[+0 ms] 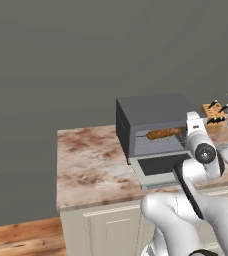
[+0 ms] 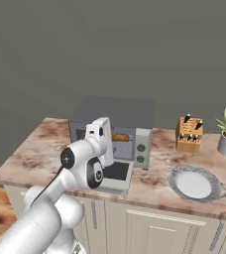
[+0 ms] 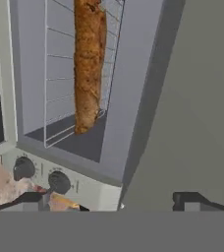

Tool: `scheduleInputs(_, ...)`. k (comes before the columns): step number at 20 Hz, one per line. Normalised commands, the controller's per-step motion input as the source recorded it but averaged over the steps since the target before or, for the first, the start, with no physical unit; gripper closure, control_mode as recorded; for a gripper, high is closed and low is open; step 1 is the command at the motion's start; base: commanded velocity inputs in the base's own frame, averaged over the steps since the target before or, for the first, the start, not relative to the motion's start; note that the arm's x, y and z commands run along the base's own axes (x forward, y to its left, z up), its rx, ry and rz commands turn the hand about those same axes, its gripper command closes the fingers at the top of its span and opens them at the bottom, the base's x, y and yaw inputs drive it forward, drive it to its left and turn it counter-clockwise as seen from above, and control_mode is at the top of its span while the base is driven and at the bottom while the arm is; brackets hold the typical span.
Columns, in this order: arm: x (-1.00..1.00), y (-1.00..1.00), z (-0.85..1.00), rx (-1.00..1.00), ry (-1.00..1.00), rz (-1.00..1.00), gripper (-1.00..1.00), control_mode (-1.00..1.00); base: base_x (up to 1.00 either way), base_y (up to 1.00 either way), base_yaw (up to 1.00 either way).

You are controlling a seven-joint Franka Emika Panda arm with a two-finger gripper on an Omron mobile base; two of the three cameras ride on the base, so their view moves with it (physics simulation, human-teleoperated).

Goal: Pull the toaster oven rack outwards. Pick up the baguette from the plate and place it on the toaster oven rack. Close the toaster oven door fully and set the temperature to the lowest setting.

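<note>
One hand (image 3: 111, 199) is seen, fingers spread wide, grasping nothing. On the desk (image 1: 86, 165), one door (image 1: 158, 167) lies dropped open. One empty plate (image 2: 194, 183) sits at four o'clock of the oven (image 2: 117, 124). One baguette (image 1: 165, 133) rests on one rack (image 3: 60, 83) inside. Two knobs (image 3: 57, 181) are counted.
</note>
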Motion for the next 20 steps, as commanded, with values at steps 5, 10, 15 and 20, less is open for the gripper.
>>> scheduleInputs(5, -0.48, 0.01, 0.52, 0.10, 0.19, -0.22, -1.00, -1.00, 0.00, 0.00, 0.00)
scheduleInputs(10, -0.55, 0.00, 0.38, 0.22, 0.12, -0.26, -1.00, -1.00, 0.00, 0.00, 0.00)
scheduleInputs(15, -0.53, -0.05, 0.03, 0.22, 0.05, -0.18, -1.00, -1.00, 0.00, 0.00, 0.00)
scheduleInputs(20, -0.59, -0.43, -0.49, 0.31, 0.00, 0.00, -1.00, -1.00, 0.00, 0.00, 0.00)
